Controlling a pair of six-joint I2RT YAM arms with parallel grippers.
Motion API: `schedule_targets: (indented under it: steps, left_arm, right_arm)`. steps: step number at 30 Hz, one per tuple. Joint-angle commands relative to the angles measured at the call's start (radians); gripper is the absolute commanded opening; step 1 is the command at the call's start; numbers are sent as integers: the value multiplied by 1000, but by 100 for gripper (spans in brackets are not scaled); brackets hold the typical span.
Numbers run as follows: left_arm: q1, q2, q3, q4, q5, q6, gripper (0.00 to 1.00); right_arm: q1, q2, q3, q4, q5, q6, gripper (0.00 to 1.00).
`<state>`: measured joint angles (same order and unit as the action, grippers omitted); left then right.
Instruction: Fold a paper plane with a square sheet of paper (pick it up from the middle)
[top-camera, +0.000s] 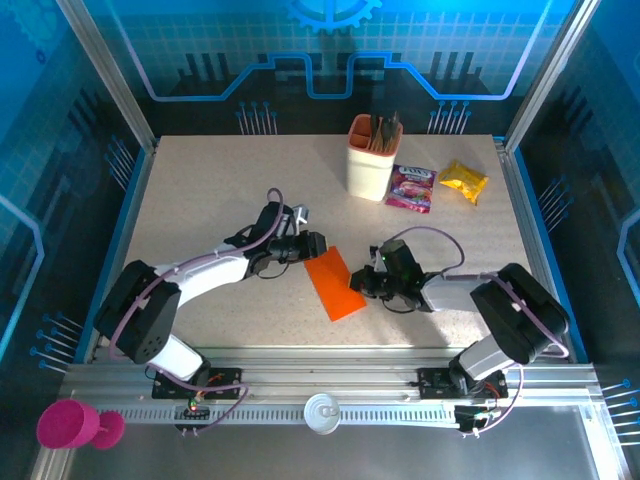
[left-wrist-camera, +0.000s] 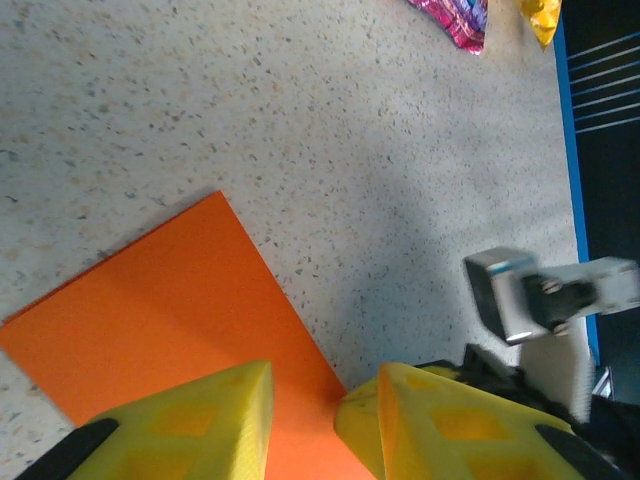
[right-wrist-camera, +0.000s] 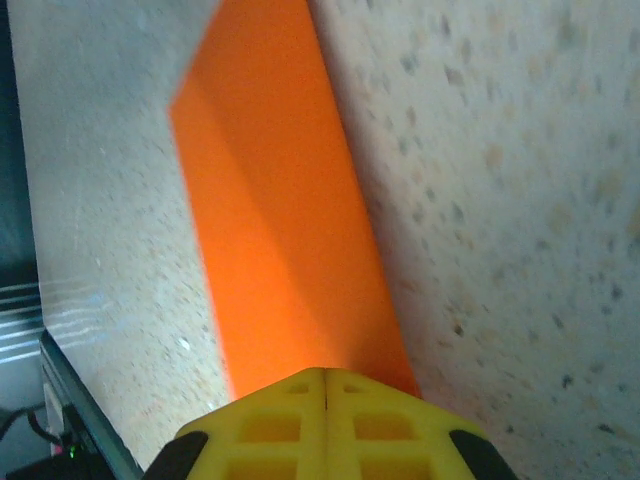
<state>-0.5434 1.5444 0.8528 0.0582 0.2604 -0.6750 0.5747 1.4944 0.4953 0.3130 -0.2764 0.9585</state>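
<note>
Orange paper sheet halved once, I judge; right gripper clenched, seemingly on it; left gripper parted; plane folds remain.

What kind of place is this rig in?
Likely an enclosed robot test or demo cell: aluminium frame posts around a speckled table, blue circuit-pattern wall panels behind, and a left arm and right arm bolted to a slotted rail, with an orange sheet of paper between them.
</note>
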Motion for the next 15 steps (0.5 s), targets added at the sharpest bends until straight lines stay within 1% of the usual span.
schedule_targets:
  steps: [1, 3, 5, 9, 12, 15]
  left_arm:
    - [-27, 37, 45, 16, 47, -1, 33]
    - [-45, 61, 57, 33, 56, -15, 31]
    - [-64, 90, 64, 61, 69, -37, 27]
    - [-102, 143, 59, 116, 75, -82, 16]
    - [-114, 180, 46, 157, 72, -108, 11]
    - [-116, 212, 43, 189, 78, -126, 9]
  right_arm:
    - [-2, -88, 68, -168, 64, -54, 0]
    - [-8, -118, 77, -218, 71, -83, 0]
    - [-17, -135, 65, -221, 57, -100, 0]
    - [-30, -131, 31, -180, 4, -119, 0]
    - [-30, -100, 14, -121, -43, -121, 0]
    - [-29, -62, 6, -74, -66, -112, 0]
